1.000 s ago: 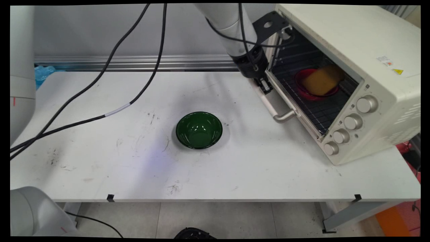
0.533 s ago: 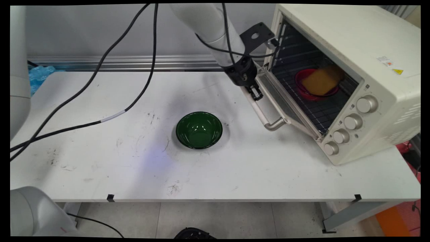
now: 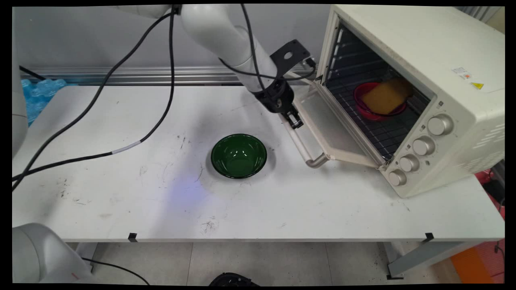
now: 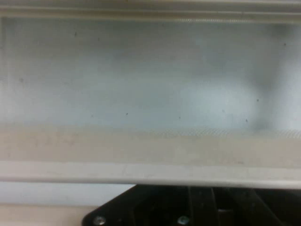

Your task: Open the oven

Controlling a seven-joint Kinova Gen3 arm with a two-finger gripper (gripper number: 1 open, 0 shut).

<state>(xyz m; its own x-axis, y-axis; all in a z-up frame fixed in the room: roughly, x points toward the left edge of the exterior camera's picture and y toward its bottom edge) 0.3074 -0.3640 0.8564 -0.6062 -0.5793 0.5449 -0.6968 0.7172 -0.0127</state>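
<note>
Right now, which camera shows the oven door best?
The main view: the whole oven door shows there, hanging partly open with the gripper at its handle. The hand view shows only a close, blurred stretch of the door's glass.

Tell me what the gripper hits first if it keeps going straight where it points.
Probably the oven door: the gripper sits at its handle, and the hand view faces the door's glass.
</note>
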